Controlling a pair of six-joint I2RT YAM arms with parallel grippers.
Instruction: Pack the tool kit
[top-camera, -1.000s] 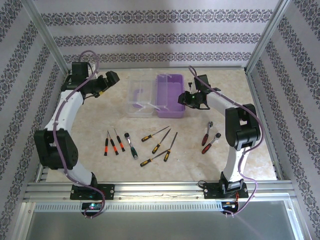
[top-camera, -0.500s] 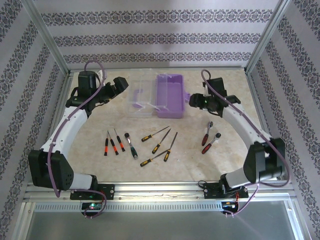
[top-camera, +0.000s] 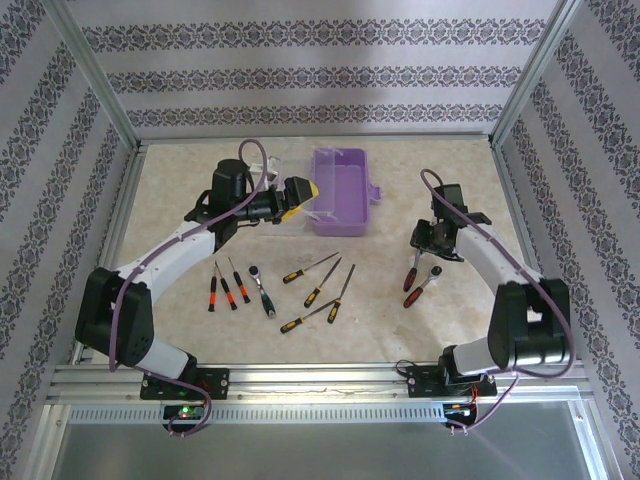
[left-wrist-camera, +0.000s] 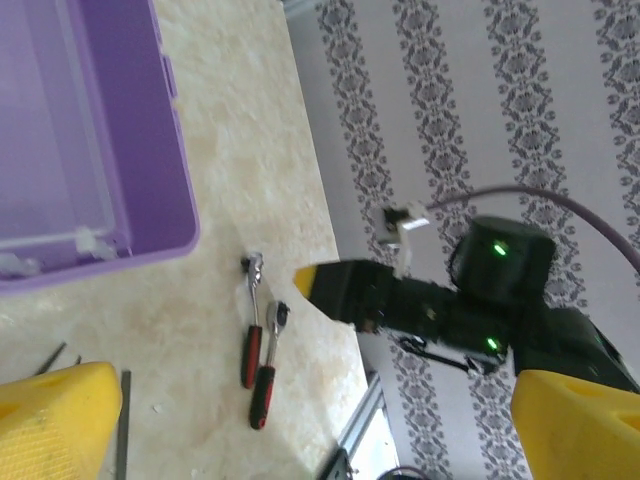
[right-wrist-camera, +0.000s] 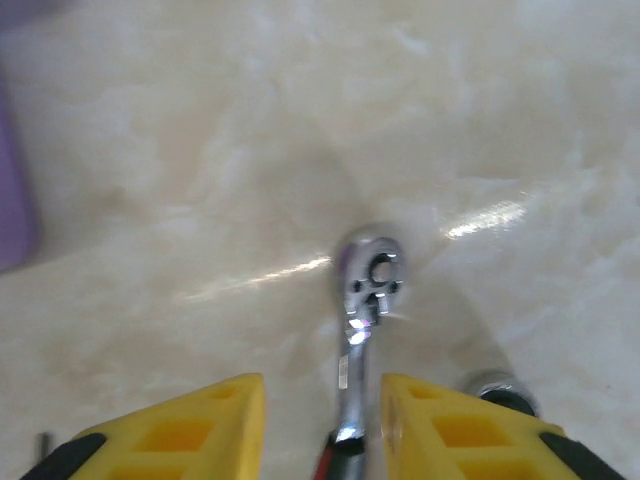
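Note:
The tool kit's lilac box (top-camera: 341, 190) stands open at the back centre, and its purple wall (left-wrist-camera: 175, 160) fills the upper left of the left wrist view. My left gripper (top-camera: 300, 193) hovers open at the box's left side, over the clear lid, which it partly hides. Wide apart, its yellow fingers (left-wrist-camera: 50, 425) hold nothing. Two red-and-black-handled ratchets (top-camera: 418, 274) lie right of centre. My right gripper (top-camera: 426, 240) is low over them, open. Its yellow fingers (right-wrist-camera: 180, 435) straddle the steel shaft of one ratchet (right-wrist-camera: 368, 280) without touching it.
Left of centre lie three red-handled screwdrivers (top-camera: 226, 287) and a dark-handled ratchet (top-camera: 263, 292). Several orange-and-black screwdrivers (top-camera: 320, 290) lie fanned in the middle. The second ratchet's head (right-wrist-camera: 495, 392) sits just right of my right fingers. Aluminium frame rails border the table.
My left arm swung right, from the back left corner to the lid. My right gripper left the box, moved over the ratchets, and its jaws narrowed.

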